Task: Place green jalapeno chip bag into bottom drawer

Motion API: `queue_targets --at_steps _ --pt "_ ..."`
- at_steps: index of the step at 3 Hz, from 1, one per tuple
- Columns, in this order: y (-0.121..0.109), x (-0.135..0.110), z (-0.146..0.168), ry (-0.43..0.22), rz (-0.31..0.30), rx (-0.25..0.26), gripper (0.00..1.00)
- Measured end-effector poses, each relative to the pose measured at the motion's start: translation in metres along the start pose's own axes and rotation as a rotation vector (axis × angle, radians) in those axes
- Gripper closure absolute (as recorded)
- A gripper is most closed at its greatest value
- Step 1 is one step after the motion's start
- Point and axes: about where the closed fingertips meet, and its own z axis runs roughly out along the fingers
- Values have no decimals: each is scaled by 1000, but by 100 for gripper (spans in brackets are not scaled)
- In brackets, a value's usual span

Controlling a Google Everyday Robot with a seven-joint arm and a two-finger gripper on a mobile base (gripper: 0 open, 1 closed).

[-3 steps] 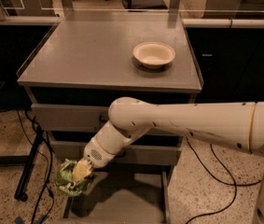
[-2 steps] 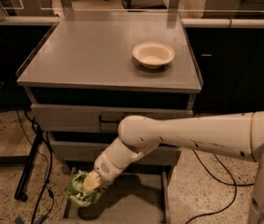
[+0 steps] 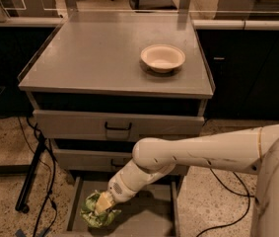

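The bag (image 3: 94, 218), green and crumpled, is clamped in the end effector (image 3: 102, 203), low over the left side of the drawer (image 3: 146, 217); the drawer stands pulled out, lowest of three, a shallow grey tray with a bare floor.

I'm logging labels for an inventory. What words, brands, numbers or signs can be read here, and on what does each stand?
No text can be quoted.
On the green jalapeno chip bag, gripped by the claw over the bottom drawer: any print is too blurred to read.
On the bowl, the cabinet top and the upper drawers: no lettering shows.
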Motion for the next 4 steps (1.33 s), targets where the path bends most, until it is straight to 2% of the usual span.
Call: queue_targets --at_steps 2,3,4 --pt "-60 14 38 -115 180 -22 100" --pt "-90 17 60 -136 264 -30 100" --pt "-91 17 60 -136 266 -31 100"
